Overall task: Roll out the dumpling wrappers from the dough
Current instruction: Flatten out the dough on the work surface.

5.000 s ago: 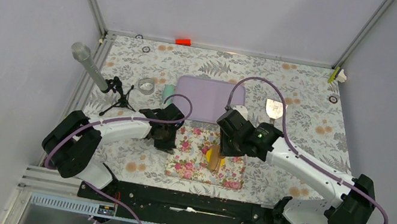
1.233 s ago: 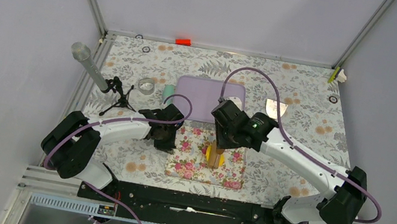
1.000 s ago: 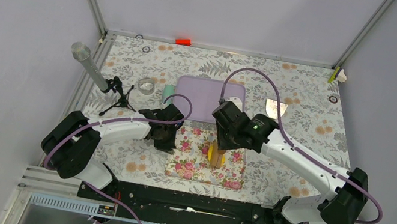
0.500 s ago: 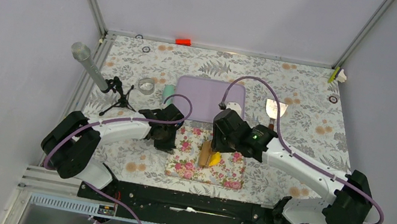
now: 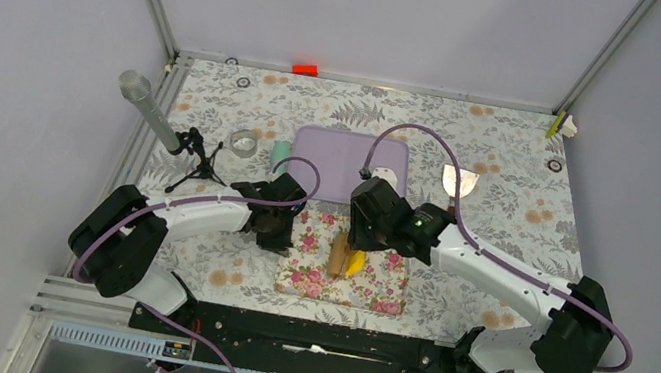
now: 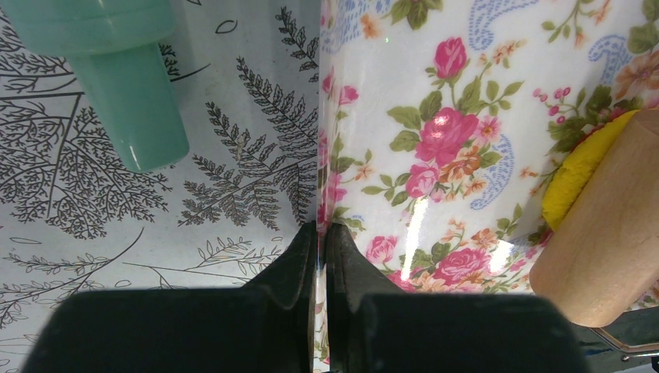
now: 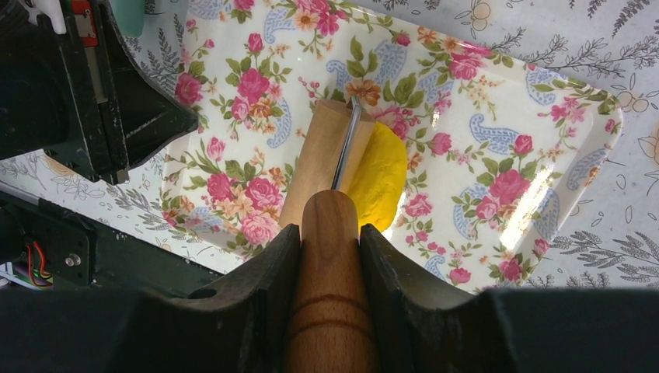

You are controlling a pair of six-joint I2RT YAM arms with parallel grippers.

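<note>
- So, the right gripper is clamped around the handle of the rolling pin. Compared with about a second ago, the pin has slid toward the left of the top view. Back then it lay across the middle of the yellow patch, now it sits on the patch's left edge.
- That leaves more of the dough showing. It's a flattened bright yellow blob touching the roller's right side, near the centre of the floral tray.
- The left gripper hasn't budged since any of the earlier shots. Its black fingers are pinched together on the tray's left rim.
- Textures: the pin is plain pale wood, a smooth cylinder with a rounded handle that has dark grooves turned into it. The dough looks soft and matte. The tray is glossy, with a rose print, rounded corners and spots of glare.
- Only the right wrist view shows a thin metal rod running along the roller.
- Only the left wrist view gives a close look at a mint-green plastic piece at upper left. It's on the fern-print tablecloth, apart from the tray.
- Only the top view shows the purple board, just above the tray in frame.
</note>
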